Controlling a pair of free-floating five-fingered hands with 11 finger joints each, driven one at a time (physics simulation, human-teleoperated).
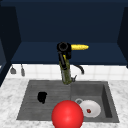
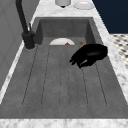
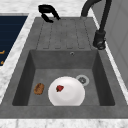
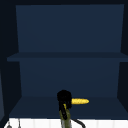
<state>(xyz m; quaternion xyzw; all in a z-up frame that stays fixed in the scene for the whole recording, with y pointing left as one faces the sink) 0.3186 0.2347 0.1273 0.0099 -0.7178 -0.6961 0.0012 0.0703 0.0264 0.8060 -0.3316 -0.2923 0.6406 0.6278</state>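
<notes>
My right hand (image 1: 64, 48) is raised in front of the open wall cabinet, shut on an olive-green bottle in front of a yellow corn cob (image 1: 80, 47) that points right, level with the lowest shelf (image 1: 100, 53). The upper view has the same right hand (image 4: 64, 97) and corn cob (image 4: 80, 101) just above that shelf. The bottle hangs down from the hand, held in the air. My left hand (image 1: 42, 97) hovers low over the ribbed drainboard (image 1: 30, 100), fingers relaxed and holding nothing. It appears as a black hand (image 2: 89, 54) in the left side view and as a black hand (image 3: 47, 11) in the right side view.
The black faucet (image 3: 100, 37) stands at the back of the sink. In the basin (image 3: 100, 75) lie a white plate (image 3: 68, 93) with a small red piece (image 3: 59, 88) and a brown lump (image 3: 39, 88). A big red ball (image 1: 67, 115) shows close to the front camera. Utensils (image 1: 22, 70) hang at left.
</notes>
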